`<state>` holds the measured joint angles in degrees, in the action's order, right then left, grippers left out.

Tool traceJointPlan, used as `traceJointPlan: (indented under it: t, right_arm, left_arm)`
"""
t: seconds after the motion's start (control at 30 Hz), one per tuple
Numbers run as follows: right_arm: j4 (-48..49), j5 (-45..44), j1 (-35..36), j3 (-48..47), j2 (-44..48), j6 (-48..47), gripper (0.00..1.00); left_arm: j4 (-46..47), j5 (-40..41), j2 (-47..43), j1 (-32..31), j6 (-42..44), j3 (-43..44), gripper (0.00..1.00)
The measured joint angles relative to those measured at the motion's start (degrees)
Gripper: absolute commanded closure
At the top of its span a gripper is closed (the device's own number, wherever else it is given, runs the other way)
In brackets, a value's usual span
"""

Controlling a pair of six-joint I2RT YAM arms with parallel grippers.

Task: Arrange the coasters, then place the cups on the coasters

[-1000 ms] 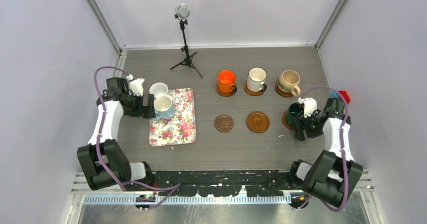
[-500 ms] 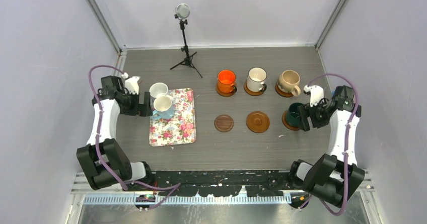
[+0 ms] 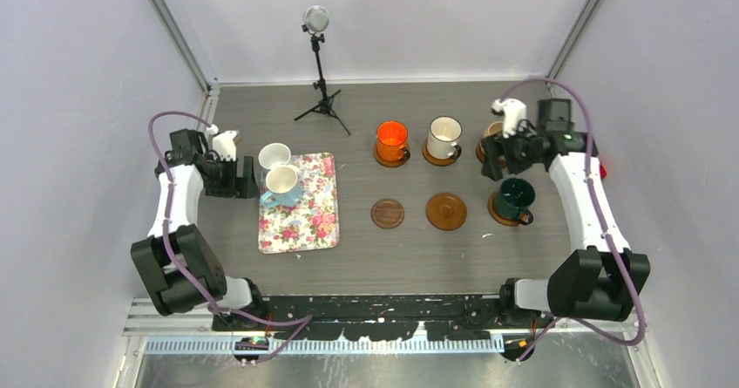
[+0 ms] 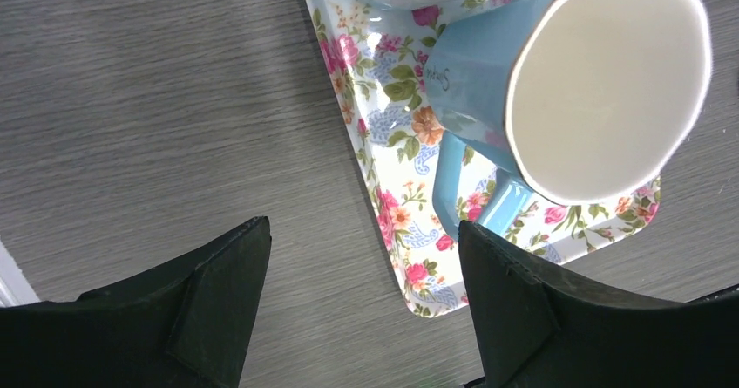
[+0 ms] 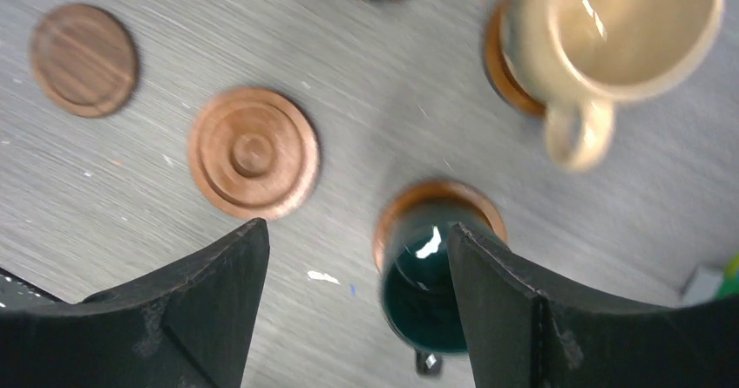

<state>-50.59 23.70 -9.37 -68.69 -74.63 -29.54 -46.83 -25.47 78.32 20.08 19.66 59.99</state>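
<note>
Left tool point(image 4: 362, 238) hovered just off the left edge of the floral tray point(image 4: 394, 198), its fingers point(image 4: 200, 318) apart with only bare worktop point(image 4: 157, 100) between them. Light blue cup point(image 4: 575, 83) stood upright on the tray's far-left part, to the right of that tool and near it. Its handle pointed back toward the tool and the near-left, so the handle rather than the body lay closest to the fingers. Left arm was plainly the nearer one for this cup. Plain white cup point(image 3: 274, 155) sat at the tray's far-left corner, close against the blue one. Could not tell whether it stood wholly on the tray, and its handle was not made out. Right tool point(image 5: 357, 231) hung over the far-right part of the worktop, jaws apart, holding nothing. Below it the dark green cup point(image 5: 424, 305) stood on its coaster point(image 5: 436, 187) near the right edge. In the far row the orange cup point(image 3: 392, 139), white cup with dark rim point(image 3: 444, 135) and beige cup point(image 5: 623, 30) each stood on a coaster. Two coasters lay bare in the near row between tray and green cup: small dark coaster point(image 3: 388, 213) and larger ringed coaster point(image 3: 446, 211). Judged the blue cup's trip would run rightward to one of these. Right wrist view was blurred. Overhead, the right tool partly covered the beige cup. Left wrist view cut off the white cup at its top edge.
</note>
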Motion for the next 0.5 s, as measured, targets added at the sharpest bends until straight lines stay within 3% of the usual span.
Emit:
traceJointPlan:
  t: [0.27,0.5]
  right_arm:
    - [7.3,-2.2,20.5,-6.5,-7.1,11.4,0.21]
    - [13.0,-5.5,33.8,-11.5,-17.9,20.4,0.21]
  left_arm:
    - [1.2,0.0,4.4,0.1,0.2,0.0,0.29]
    - [1.4,-1.0,4.5,0.0,0.1,-0.4,0.32]
